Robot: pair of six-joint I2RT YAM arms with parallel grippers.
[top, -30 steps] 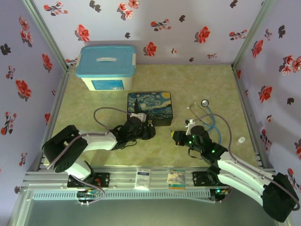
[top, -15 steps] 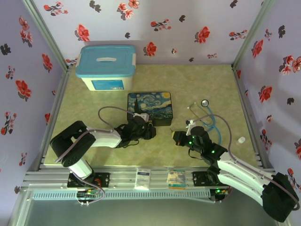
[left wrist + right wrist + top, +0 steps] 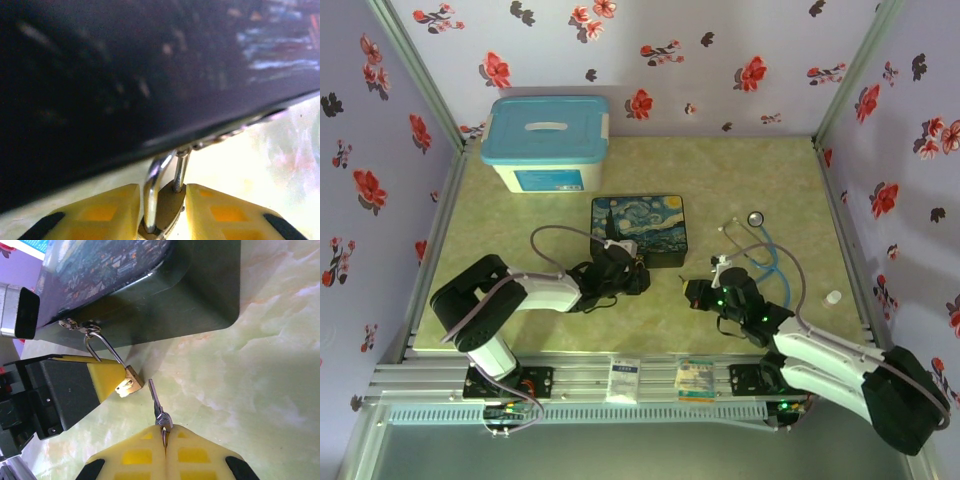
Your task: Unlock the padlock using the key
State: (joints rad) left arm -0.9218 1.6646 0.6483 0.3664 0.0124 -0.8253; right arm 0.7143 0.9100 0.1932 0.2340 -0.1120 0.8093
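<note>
Floral-papered walls (image 3: pixel 720 60) on three sides, green marbled table (image 3: pixel 750 180) underneath.

Biggest item is a blue-lidded bin (image 3: pixel 548 140), well beyond the left claw (image 3: pixel 638 278), at the back left. A dark painted box (image 3: pixel 638 225) sits right in front of that claw; in the left wrist view its side wall (image 3: pixel 125 75) looms just past the fingertips. A stethoscope (image 3: pixel 765 250) lies just beyond the right claw (image 3: pixel 695 292), off to its right side.

Left claw (image 3: pixel 161 200): narrow, yellow fingers (image 3: pixel 105 212) pressed on both sides of the padlock (image 3: pixel 167 212). The lock's silver shackle (image 3: pixel 156 175) runs up from between the fingertips to a hasp on the box's upper front edge.

Right claw (image 3: pixel 165 445): fingers closed together, pinching the head of the key (image 3: pixel 155 400). The shaft sticks straight out past the fingertips, pointing at the box (image 3: pixel 150 300).

From the right wrist, the padlock (image 3: pixel 129 382) is ahead and slightly left of the right claw, brass body tilted and backed by a left-claw finger (image 3: pixel 107 377). The key tip is just beside the lock's lower corner; can't tell if they touch.
</note>
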